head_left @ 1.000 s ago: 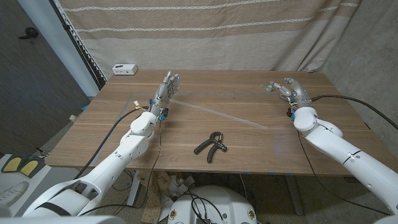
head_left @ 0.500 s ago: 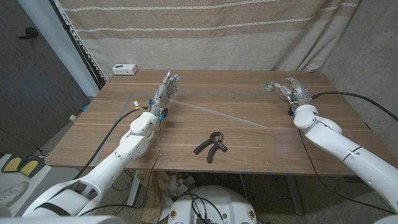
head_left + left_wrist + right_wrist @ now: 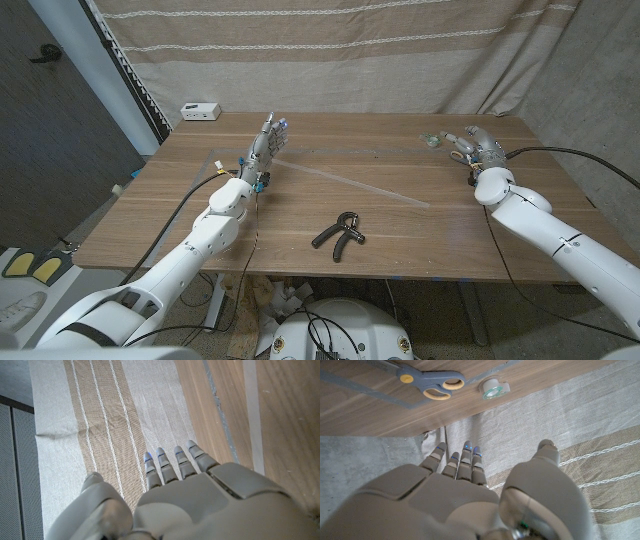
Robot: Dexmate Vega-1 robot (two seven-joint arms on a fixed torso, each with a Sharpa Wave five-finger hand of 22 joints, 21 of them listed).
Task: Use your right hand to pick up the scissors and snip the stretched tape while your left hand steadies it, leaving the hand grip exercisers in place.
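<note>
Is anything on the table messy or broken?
Nothing looks broken or spilled. The tape lies stretched slantwise across the table, the grip exerciser sits near the front edge, and the scissors lie flat.

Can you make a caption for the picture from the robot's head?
Robot's left hand by the stretched tape; right hand open near the scissors; grip exerciser lies in front.

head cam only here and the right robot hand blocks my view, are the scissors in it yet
Observer: No. The right wrist view shows the grey-blue scissors with yellow-lined handle loops lying on the wooden table. The right robot hand holds nothing.
Operator: which way do the loops face
Observer: Toward the small clear round tape roll, which sits just beside them without touching.
Operator: left robot hand gripping anything
Observer: No. In the left wrist view the left robot hand has straight fingers and holds nothing.
</note>
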